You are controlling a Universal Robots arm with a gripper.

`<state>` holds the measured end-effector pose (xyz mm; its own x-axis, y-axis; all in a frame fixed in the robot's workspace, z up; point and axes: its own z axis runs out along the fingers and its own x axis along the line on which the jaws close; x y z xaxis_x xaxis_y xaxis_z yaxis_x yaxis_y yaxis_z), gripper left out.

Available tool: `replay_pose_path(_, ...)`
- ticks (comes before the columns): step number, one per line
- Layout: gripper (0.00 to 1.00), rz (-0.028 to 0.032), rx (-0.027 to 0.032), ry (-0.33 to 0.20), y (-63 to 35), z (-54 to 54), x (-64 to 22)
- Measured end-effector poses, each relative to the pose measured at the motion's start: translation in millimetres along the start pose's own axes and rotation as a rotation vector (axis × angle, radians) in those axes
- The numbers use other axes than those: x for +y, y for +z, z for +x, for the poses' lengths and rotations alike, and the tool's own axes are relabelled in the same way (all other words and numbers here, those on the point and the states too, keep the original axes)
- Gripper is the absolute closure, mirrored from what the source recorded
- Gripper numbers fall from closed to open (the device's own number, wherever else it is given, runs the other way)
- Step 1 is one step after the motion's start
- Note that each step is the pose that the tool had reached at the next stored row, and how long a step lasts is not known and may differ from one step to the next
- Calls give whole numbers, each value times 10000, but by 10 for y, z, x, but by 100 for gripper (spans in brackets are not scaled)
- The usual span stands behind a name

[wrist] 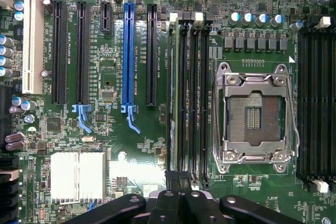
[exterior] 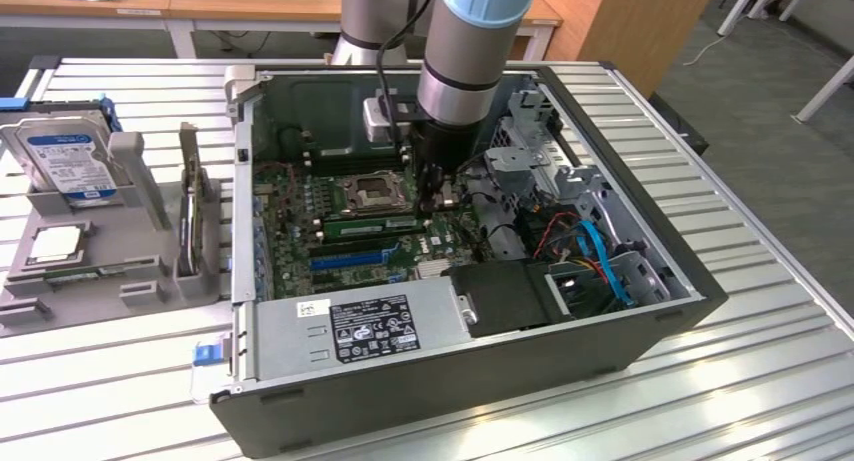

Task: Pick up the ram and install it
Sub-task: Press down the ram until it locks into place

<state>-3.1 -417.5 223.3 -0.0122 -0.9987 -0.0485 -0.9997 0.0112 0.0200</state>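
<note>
Wrist view first, closest stuff: the gripper is right up against the lens with its two black fingers pinched together, so the claw is closed and I can't see anything clamped in it. It sits right over one end of the ram, the thin green stick, which stands in one of the black memory slots just beside the open CPU socket. Whether the fingertips are actually touching the stick's edge, I can't tell. Past the ram on the other side are the long expansion slots, including a blue slot and a white slot, plus a silver heatsink near the gripper end of the board. In the exterior view, nearest the camera is the power supply with its label, sitting inside the open PC case that's lying on a slatted metal table. Behind that is the motherboard, where the ram lies in its slot just below the CPU socket, with the gripper down at the end of it toward the exterior view's right, hanging from the arm. Blue cables are bunched on the exterior view's right. Off on the exterior view's left, a grey parts holder carries a hard drive, a square CPU chip and an upright expansion card.
</note>
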Motion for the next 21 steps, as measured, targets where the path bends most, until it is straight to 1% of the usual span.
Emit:
replay_pose_path(2, 90, -2, 13, 0, -198, -8, 4)
replay_pose_path(3, 90, -2, 11, 0, -198, -8, 7)
replay_pose_path(4, 90, -2, 12, -2, -197, -7, 72)
replay_pose_path(9, 90, -2, 11, 0, -193, -4, 263)
replay_pose_path(14, 90, -2, 11, 1, -189, -2, 425)
replay_pose_path(21, 90, -2, 11, -1, -180, 1, 631)
